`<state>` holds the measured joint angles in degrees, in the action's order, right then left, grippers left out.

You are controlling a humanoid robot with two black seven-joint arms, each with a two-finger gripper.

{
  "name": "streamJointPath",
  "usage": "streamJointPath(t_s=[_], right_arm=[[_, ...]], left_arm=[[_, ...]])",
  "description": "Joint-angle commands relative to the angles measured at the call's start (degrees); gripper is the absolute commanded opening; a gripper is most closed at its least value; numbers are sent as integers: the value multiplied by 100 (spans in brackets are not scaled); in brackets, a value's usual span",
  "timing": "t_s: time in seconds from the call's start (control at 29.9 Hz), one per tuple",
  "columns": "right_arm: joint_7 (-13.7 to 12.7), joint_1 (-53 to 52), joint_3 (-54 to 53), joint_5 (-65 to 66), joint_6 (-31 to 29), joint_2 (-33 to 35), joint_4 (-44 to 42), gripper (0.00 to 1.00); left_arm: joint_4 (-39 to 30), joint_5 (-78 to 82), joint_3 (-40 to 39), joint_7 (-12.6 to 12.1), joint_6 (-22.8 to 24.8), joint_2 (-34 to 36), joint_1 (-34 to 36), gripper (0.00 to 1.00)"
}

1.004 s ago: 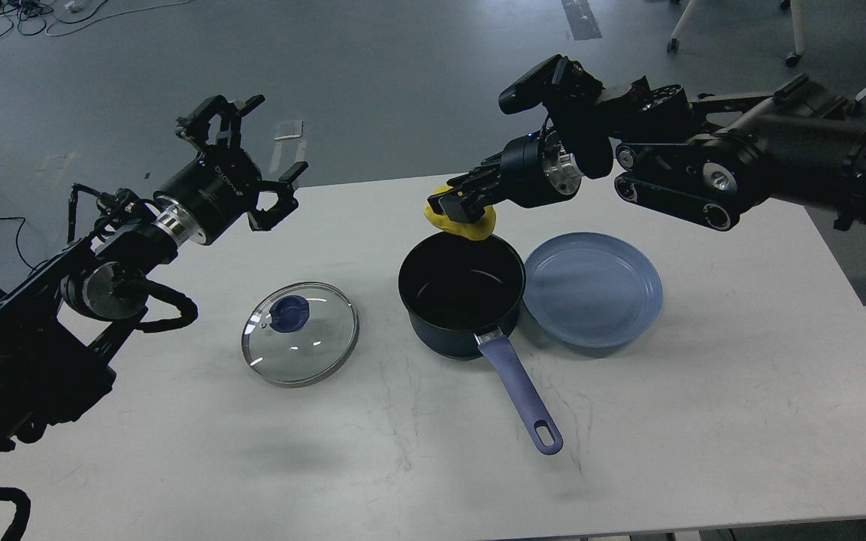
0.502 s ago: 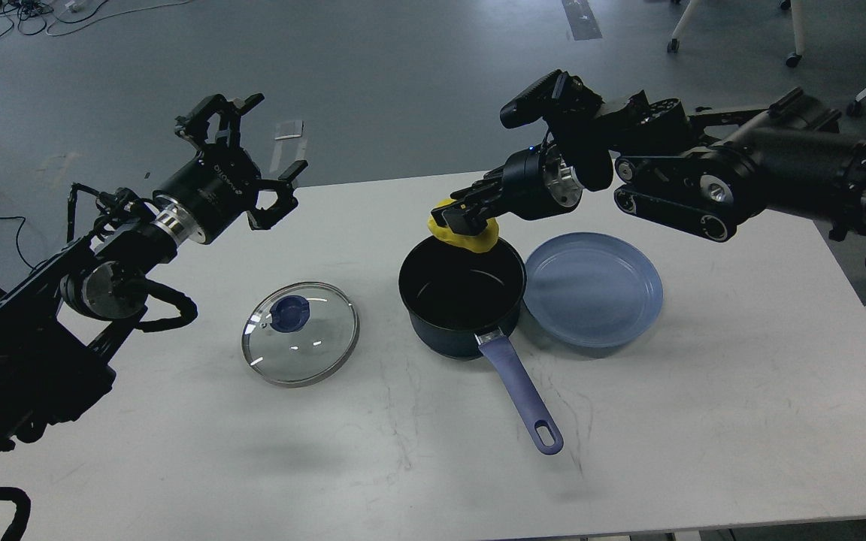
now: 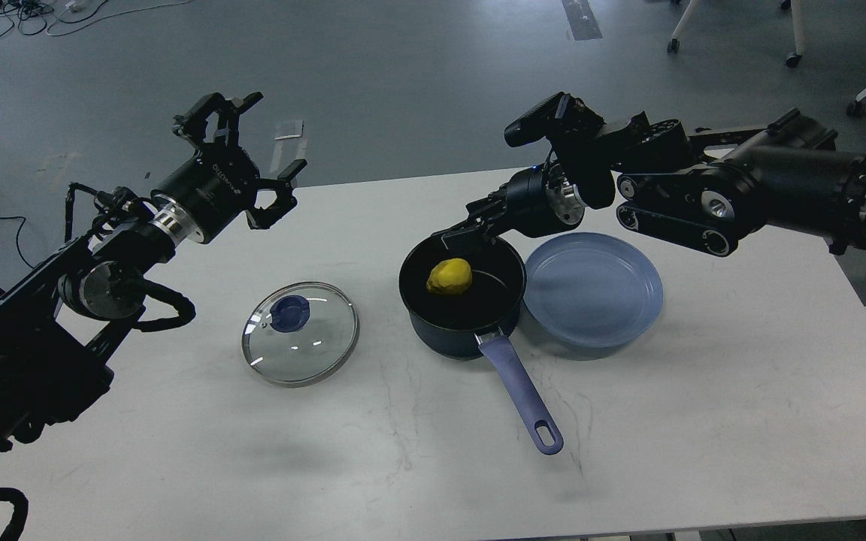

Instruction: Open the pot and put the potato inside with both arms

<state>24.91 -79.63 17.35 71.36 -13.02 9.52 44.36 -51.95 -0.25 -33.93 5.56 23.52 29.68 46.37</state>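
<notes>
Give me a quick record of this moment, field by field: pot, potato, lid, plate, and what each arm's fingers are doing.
pot: open pot upright on the table, handle toward the near edge
potato: potato lies inside the pot, held by nothing
lid: glass lid flat on the table left of the pot, knob up
plate: blue plate right of the pot, nothing on it
right gripper: right gripper over the pot's far rim, fingers open, holding nothing
left gripper: left gripper raised above the table's far left, fingers spread, holding nothing
</notes>
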Motion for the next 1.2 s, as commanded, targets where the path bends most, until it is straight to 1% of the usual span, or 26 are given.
streamJointPath(t_s=[0.0, 0.1, 0.13, 0.17, 0.2, 0.23, 0.3, 0.33, 0.37, 0.44, 0.54, 0.6, 0.67, 0.8, 1.04, 1.14, 1.17], right_arm=[[-30, -70, -344, -279, 1, 163, -23, 100], [-161, -61, -1083, -1358, -60, 340, -41, 100], [-266, -18, -1398, -2162, -243, 418, -41, 100], [-319, 0, -1532, -2597, -358, 445, -41, 100], [-363, 53, -1768, -3402, -481, 506, -58, 100], [-364, 218, -2014, -4184, -517, 568, -85, 100], [-372, 483, -2349, -4874, -509, 621, -85, 100], [-399, 788, -2768, -5417, -491, 630, -94, 100], [-399, 948, -2981, -5640, -482, 621, -94, 100], [-469, 1536, -3779, -6255, -456, 577, -111, 100], [-688, 1889, -4335, -6564, -438, 560, -164, 100], [-1091, 2328, -4844, -7020, -447, 455, -164, 100], [-1198, 2513, -5021, -7083, -438, 384, -155, 100], [-1216, 2672, -5075, -7118, -429, 252, -111, 100], [-1260, 2707, -5242, -7163, -421, 252, -120, 100], [-1252, 2716, -5207, -7154, -324, 217, -129, 100], [-1225, 2725, -5198, -7154, -211, 147, -155, 100]], left_arm=[[0, 7, -8, -2, 12, -15, -6, 98], [9, -2, -26, 6, 12, -32, -6, 98], [9, -2, -26, 6, 12, -50, -6, 98], [9, -2, -26, 6, 21, -59, -6, 98], [9, -2, -26, 6, 21, -76, -14, 98], [0, -10, -35, 15, 21, -94, -14, 98], [9, -28, -35, 15, 21, -129, -14, 98], [9, -45, -35, 24, 21, -190, -23, 98], [0, -63, -52, 24, 21, -208, -23, 98], [9, -72, -201, 103, 30, -278, -58, 98], [0, -72, -342, 129, 39, -366, -216, 98], [0, -72, -526, 121, 82, -480, -348, 98], [0, -72, -579, 121, 118, -524, -392, 98], [-8, -72, -623, 94, 118, -551, -392, 98], [-140, -81, -659, 103, 118, -507, -507, 98], [-140, -81, -659, 103, 127, -498, -507, 98], [-140, -72, -659, 103, 127, -498, -507, 98]])
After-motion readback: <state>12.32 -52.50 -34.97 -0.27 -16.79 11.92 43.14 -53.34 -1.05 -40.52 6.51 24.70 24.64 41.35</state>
